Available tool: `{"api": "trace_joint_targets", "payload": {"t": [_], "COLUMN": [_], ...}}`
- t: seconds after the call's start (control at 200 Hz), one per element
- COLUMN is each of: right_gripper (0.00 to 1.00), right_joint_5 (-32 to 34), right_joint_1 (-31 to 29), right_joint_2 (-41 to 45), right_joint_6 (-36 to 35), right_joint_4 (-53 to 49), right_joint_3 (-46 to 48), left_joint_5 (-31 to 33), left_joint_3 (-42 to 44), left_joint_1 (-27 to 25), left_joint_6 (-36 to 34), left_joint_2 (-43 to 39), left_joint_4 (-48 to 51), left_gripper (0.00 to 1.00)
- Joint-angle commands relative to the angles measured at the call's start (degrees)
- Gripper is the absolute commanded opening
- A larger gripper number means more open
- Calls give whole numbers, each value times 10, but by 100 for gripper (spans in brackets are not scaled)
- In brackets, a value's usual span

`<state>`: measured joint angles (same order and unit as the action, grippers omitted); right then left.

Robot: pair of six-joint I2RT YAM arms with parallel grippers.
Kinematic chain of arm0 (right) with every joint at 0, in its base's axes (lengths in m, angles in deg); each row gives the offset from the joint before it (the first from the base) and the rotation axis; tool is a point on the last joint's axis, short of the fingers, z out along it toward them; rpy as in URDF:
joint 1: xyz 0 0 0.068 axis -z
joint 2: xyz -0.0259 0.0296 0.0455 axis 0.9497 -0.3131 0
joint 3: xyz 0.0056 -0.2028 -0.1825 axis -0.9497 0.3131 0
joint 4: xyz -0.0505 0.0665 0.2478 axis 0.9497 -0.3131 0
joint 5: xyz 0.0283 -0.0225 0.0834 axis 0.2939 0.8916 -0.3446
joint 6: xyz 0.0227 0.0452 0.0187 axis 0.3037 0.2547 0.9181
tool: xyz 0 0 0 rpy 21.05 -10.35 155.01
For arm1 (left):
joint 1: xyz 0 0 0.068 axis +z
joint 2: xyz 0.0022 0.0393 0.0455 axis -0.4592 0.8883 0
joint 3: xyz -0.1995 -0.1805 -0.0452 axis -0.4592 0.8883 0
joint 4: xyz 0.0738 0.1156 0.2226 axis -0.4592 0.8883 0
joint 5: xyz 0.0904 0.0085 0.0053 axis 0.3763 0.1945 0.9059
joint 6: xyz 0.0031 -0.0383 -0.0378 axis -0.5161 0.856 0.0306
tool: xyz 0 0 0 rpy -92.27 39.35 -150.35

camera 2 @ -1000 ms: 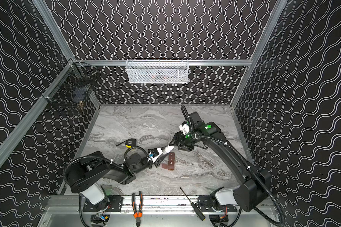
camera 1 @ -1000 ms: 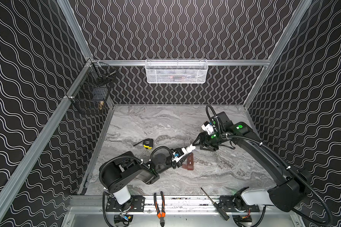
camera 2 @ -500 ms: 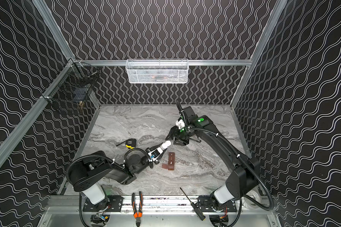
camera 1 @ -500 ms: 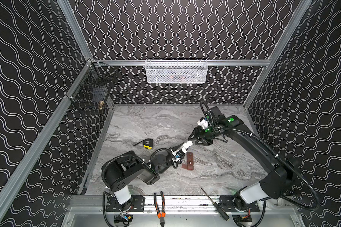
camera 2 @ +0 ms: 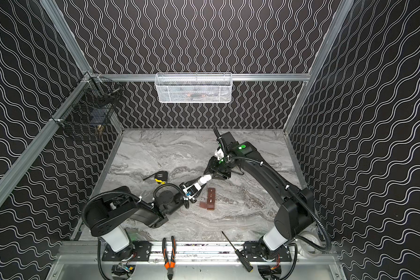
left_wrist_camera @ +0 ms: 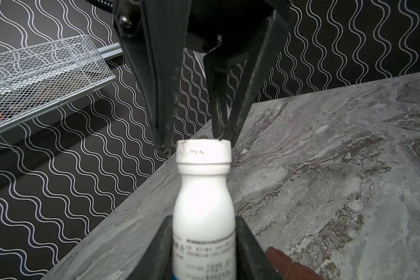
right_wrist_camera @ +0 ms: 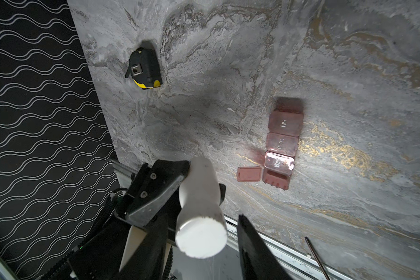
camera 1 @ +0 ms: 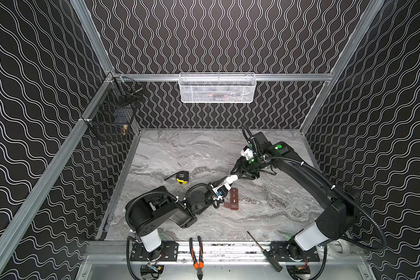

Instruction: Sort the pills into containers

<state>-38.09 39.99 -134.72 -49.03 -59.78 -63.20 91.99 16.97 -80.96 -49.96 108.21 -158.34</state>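
My left gripper [left_wrist_camera: 203,219] is shut on a white pill bottle [left_wrist_camera: 203,194], gripping its body and pointing the cap up and away. The bottle [camera 1: 230,180] hangs just above the table in both top views. My right gripper [right_wrist_camera: 203,215] is open and straddles the bottle's white cap [right_wrist_camera: 201,237], with a gap showing beside one finger. Its fingertips [left_wrist_camera: 163,143] reach the cap's rim. The containers [right_wrist_camera: 281,145], a reddish-brown strip, lie on the table beside the bottle [camera 2: 204,180]; the end compartment's lid [right_wrist_camera: 249,174] is flipped open. No pills are in view.
A black and yellow tape measure [camera 1: 182,177] lies left of the grippers. Pliers [camera 1: 196,254] and a screwdriver [camera 1: 264,252] rest on the front rail. A white mesh basket [camera 1: 217,88] hangs on the back wall and a black wire basket [camera 1: 112,116] on the left wall.
The left gripper has raised the bottle a little. The right arm has shifted and its jaws have narrowed around the cap.
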Motion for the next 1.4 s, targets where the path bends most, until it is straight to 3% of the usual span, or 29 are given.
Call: {"api": "trace_joint_targets", "payload": {"t": [0.0, 0.701, 1.076, 1.296, 1.396], "right_gripper": [45, 22, 21, 21, 29], "right_joint_5": [0, -16, 19, 47, 57], "right_joint_1": [-1, -13, -65, -87, -90], "right_joint_2": [1, 22, 73, 98, 101], "right_joint_6": [0, -14, -183, -282, -298], "right_joint_4": [2, 3, -34, -60, -59], "right_joint_3": [4, 16, 43, 38, 40], "left_joint_5": [-2, -35, -190, -222, -224], "left_joint_3": [-3, -9, -1, 3, 1], "left_joint_1": [0, -1, -1, -1, -1], "left_joint_6": [-7, 29, 99, 108, 105], "left_joint_2": [1, 4, -167, -206, -208], "left_joint_4": [-36, -31, 186, 218, 227], "left_gripper": [8, 3, 1, 0, 0]}}
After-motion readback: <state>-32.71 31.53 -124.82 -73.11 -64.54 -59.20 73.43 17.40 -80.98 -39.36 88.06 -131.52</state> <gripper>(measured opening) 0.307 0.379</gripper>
